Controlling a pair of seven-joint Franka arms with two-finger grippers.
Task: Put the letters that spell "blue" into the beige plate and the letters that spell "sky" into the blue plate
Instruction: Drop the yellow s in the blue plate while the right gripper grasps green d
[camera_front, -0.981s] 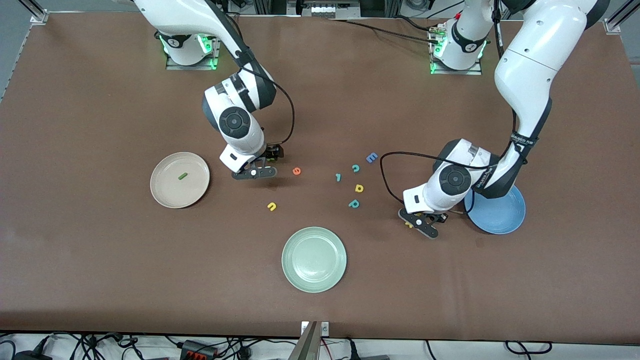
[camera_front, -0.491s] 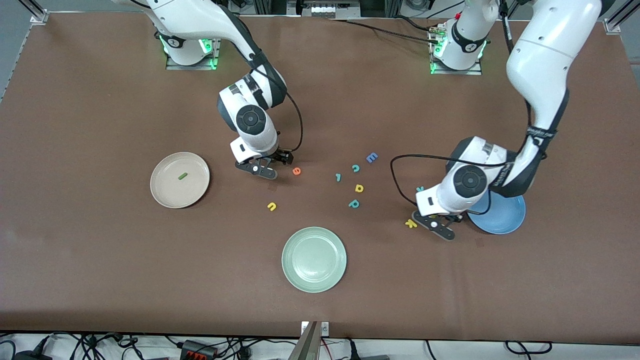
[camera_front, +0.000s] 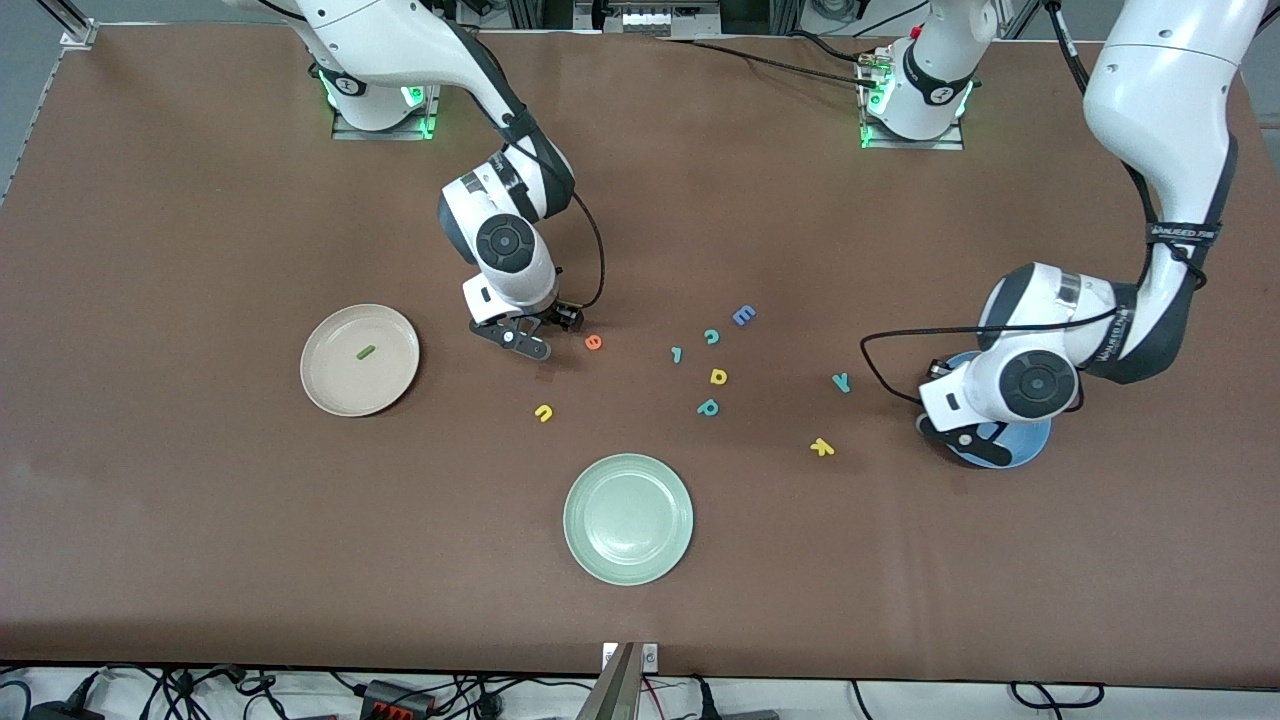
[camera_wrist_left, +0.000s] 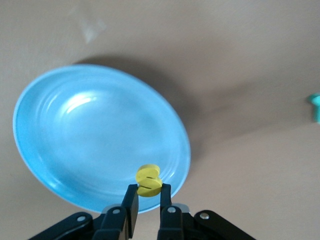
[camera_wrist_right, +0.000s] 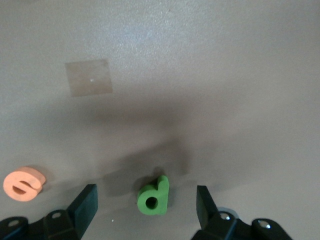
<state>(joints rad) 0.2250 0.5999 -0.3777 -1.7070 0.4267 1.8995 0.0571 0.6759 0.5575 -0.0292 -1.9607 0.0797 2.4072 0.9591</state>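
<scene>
My left gripper (camera_wrist_left: 148, 196) is shut on the yellow s (camera_wrist_left: 148, 180) and hangs over the rim of the blue plate (camera_wrist_left: 90, 135), which my left arm partly hides in the front view (camera_front: 1032, 443). The yellow k (camera_front: 822, 447) and teal y (camera_front: 842, 381) lie on the table beside that plate. My right gripper (camera_wrist_right: 146, 196) is open low over the table, one finger on each side of the green b (camera_wrist_right: 154, 197). The orange e (camera_wrist_right: 23, 184) lies just beside it. The yellow u (camera_front: 544, 412) is nearer the camera. The dark green l (camera_front: 366, 352) lies in the beige plate (camera_front: 335, 390).
A mint-green plate (camera_front: 628, 518) sits near the table's front. In the middle lie a blue E (camera_front: 743, 316), teal c (camera_front: 711, 336), teal hooked letter (camera_front: 677, 353), yellow p-shaped letter (camera_front: 718, 376) and teal p (camera_front: 708, 407). A tape patch (camera_wrist_right: 89, 77) marks the mat.
My left gripper has carried the yellow s away from the k and over the blue plate's rim, uncovering the k and y. My right gripper moved toward the orange e and settled there.
</scene>
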